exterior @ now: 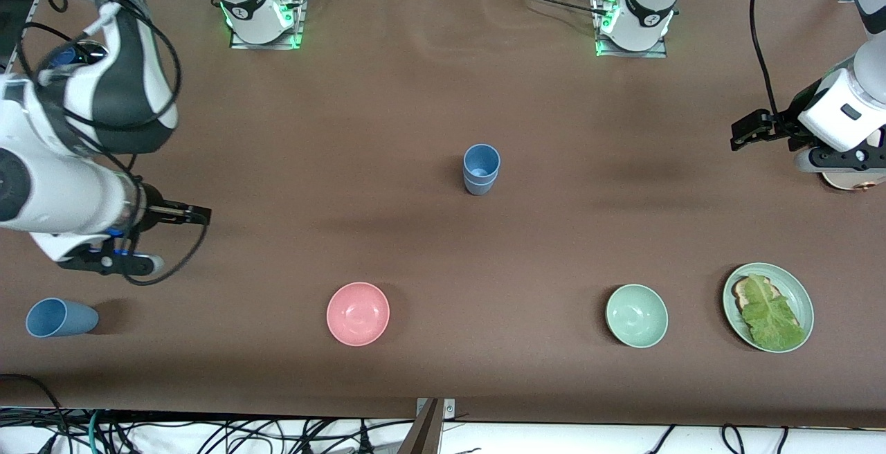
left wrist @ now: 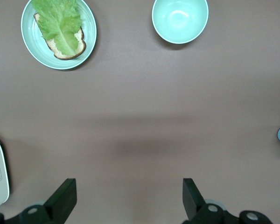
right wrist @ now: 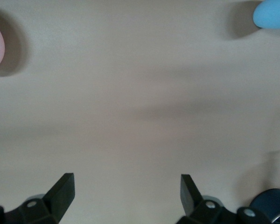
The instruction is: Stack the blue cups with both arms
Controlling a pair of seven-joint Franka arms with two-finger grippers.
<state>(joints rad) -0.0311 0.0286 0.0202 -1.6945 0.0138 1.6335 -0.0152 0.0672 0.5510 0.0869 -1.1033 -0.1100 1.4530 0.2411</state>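
Both grippers hover with jaws wide apart, holding nothing: the left gripper at the table's three o'clock, the right gripper at nine. Stacked cups stand upright mid-table; a third cup sits at eight o'clock.

Left gripper open over bare table, pale green bowl, lettuce-topped toast plate

Bright, even overhead light casts soft shadows; the right wrist view looks slightly blurred.

Greyish-blue stacked cups, sky-blue cup, pink bowl.
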